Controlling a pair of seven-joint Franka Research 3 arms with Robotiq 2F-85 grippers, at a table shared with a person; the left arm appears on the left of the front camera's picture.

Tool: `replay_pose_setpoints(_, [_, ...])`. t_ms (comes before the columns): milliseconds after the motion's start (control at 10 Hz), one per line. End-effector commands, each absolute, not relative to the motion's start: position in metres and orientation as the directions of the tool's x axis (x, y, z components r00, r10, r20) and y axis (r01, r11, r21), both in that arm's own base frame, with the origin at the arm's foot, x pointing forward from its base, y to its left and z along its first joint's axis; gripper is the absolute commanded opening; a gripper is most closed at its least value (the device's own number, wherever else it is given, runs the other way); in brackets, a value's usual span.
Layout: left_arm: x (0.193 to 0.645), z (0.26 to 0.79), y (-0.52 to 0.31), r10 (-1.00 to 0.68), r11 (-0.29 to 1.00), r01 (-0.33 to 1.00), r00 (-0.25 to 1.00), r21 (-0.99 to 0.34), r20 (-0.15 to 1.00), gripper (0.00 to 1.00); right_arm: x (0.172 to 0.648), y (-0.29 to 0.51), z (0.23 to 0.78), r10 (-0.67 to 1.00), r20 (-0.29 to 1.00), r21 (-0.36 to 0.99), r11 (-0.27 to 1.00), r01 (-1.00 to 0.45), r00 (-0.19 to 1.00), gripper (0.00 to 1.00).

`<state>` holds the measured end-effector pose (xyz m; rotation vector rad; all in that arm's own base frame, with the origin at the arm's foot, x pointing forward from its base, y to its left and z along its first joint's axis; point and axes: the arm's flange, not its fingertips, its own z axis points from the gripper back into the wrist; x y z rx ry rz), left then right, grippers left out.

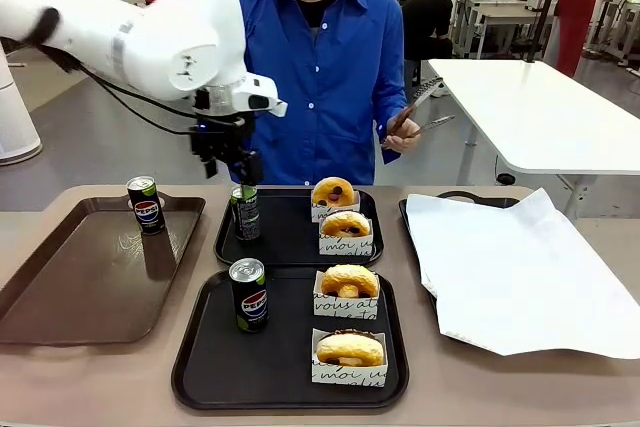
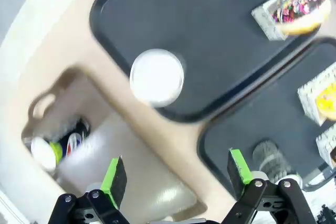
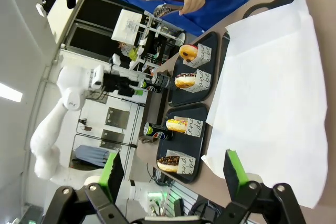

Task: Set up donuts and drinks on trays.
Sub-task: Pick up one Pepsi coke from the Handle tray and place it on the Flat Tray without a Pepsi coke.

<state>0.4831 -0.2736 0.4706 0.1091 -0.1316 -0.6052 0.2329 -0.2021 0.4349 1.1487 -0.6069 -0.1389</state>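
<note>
The drinks and donuts sit on two black trays in front of me, and my left fingers point(image 1: 232, 165) hang spread wide just above the can point(image 1: 245, 211) on the far tray point(image 1: 290, 237), touching nothing. From my left wrist I look down between the green pads point(image 2: 114, 179) onto that can's silver top point(image 2: 157, 77), which stands near the tray's corner, clear of both pads. My right fingers point(image 3: 171, 174) are also spread wide and hold nothing, pointing over the white paper sheet point(image 1: 520, 272) on the right of the bench point(image 1: 100, 377).

On the far tray, right of the can, two donuts point(image 1: 333, 192) stand in white lettered sleeves, one behind the other. The near tray point(image 1: 250, 367) lies just in front, rims almost touching; it carries a second can point(image 1: 248, 294) upright at its left and two more sleeved donuts point(image 1: 349, 281) at its right, the nearest with dark topping. To my left lies a longer brown tray point(image 1: 80, 287) with a third can point(image 1: 146, 204) standing at the middle of its far end.

The white sheet covers most of another dark tray point(image 1: 460, 197), whose far edge shows past the paper. Across the bench a person in a blue shirt point(image 1: 320, 67) stands behind the far tray, one hand point(image 1: 402, 134) holding tongs point(image 1: 425, 112) at waist height, well above the bench.
</note>
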Motion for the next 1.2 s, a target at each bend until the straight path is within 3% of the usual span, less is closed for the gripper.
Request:
replay_pose_setpoints(0, [0.444, 0.473, -0.234, -0.523, 0.851, 0.513, 0.849, 0.110, 0.082, 1.00, 0.234, -0.203, 0.434, -0.406, 0.394, 0.885, 0.411, -0.220, 0.825, 1.00])
replay_pose_setpoints(300, [0.403, 0.472, -0.173, -0.485, 0.871, 0.491, 0.865, -0.012, 0.130, 1.00, 0.234, -0.203, 0.434, -0.406, 0.394, 0.885, 0.411, -0.220, 0.825, 1.00])
replay_pose_setpoints(700, [0.394, 0.476, -0.127, -0.438, 0.890, 0.452, 0.884, -0.056, 0.163, 1.00, 0.234, -0.203, 0.434, -0.406, 0.394, 0.885, 0.411, -0.220, 0.825, 1.00])
replay_pose_setpoints(900, [0.405, 0.502, -0.079, -0.388, 0.885, 0.413, 0.909, -0.213, 0.151, 1.00, 0.234, -0.203, 0.434, -0.406, 0.394, 0.885, 0.411, -0.220, 0.825, 1.00])
replay_pose_setpoints(1100, [0.413, 0.526, -0.016, -0.316, 0.816, 0.340, 0.939, -0.467, 0.132, 1.00, 0.234, -0.203, 0.434, -0.406, 0.394, 0.885, 0.411, -0.220, 0.825, 1.00])
